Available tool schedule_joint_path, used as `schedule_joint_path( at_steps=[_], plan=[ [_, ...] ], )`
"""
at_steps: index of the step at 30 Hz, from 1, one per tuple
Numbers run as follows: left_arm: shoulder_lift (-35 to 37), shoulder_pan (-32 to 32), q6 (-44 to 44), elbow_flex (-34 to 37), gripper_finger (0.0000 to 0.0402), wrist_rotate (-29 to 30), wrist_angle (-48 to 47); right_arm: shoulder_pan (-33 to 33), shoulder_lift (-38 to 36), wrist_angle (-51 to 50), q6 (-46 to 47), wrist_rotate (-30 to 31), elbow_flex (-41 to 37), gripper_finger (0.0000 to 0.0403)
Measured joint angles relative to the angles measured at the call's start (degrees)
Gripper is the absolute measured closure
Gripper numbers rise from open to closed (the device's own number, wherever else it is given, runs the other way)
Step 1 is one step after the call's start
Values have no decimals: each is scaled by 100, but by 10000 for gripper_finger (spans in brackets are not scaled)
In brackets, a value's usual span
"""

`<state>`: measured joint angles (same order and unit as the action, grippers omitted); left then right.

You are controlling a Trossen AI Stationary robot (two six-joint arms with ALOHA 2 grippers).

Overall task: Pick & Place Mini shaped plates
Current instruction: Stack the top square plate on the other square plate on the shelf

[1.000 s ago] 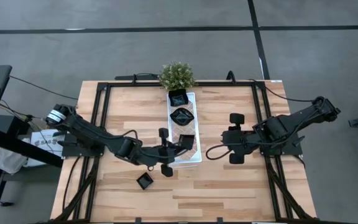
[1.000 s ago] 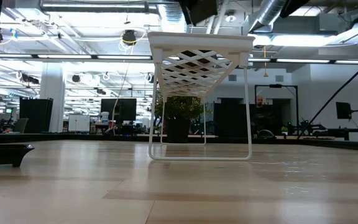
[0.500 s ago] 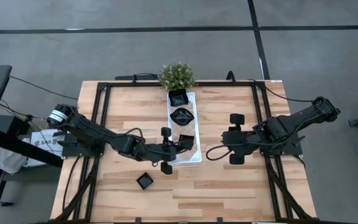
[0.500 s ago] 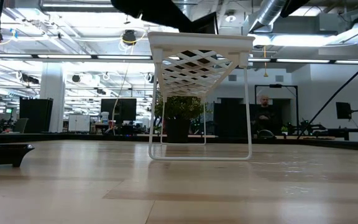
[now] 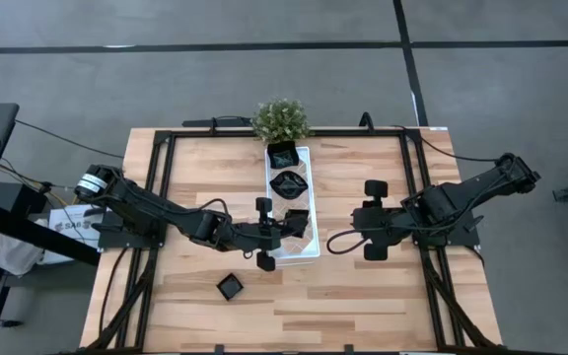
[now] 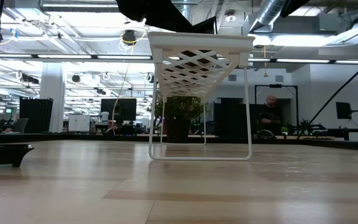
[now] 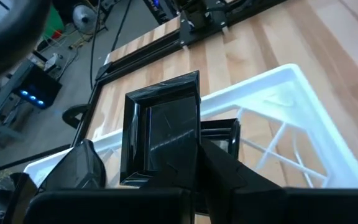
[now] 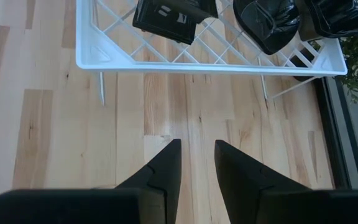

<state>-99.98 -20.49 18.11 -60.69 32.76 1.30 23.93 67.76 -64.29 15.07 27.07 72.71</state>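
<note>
A long white lattice tray (image 5: 307, 247) stands on wire legs mid-table. Two black mini plates (image 5: 282, 155) (image 5: 290, 183) lie in its far half. My left gripper (image 5: 282, 229) is shut on a square black plate (image 7: 160, 121) over the tray's near end (image 7: 291, 74). Another square plate (image 5: 229, 287) rests flat on the table near the front, left of the tray. My right gripper (image 8: 196, 162) hovers open to the right of the tray, holding nothing. My left gripper pinches the square plate by the rim nearest the wrist (image 7: 179, 177), between its two fingers (image 7: 225, 171). The fingers reach in from the table's left, slanting down. The plate tilts up ahead of them over the tray lattice; whether it touches the tray I cannot tell.
A small potted plant (image 5: 281, 120) stands at the tray's far end. Black frame rails (image 5: 161, 187) (image 5: 417, 177) run along both sides of the table. Bare wood lies in front of the tray and between the tray and my right arm.
My left gripper, still shut on the square plate, has swung a little toward the table's far edge and sunk slightly over the tray's near end. In the low view its dark arm has come in above the tray from the left.
</note>
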Motion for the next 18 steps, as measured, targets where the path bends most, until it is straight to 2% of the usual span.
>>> schedule_joint_path(
  at_steps=[4, 8, 18],
  plan=[
    [0, -11, 9, 0, 384, -17, -8, -1, 1, 0, 44, -1, 0, 311],
    [2, -7, -9, 58, 384, -288, -44, 1, 1, -1, 43, -1, 0, 311],
    [9, -7, -367, 258, 384, -296, -21, 1, 1, -1, 42, 0, 0, 311]
  ],
)
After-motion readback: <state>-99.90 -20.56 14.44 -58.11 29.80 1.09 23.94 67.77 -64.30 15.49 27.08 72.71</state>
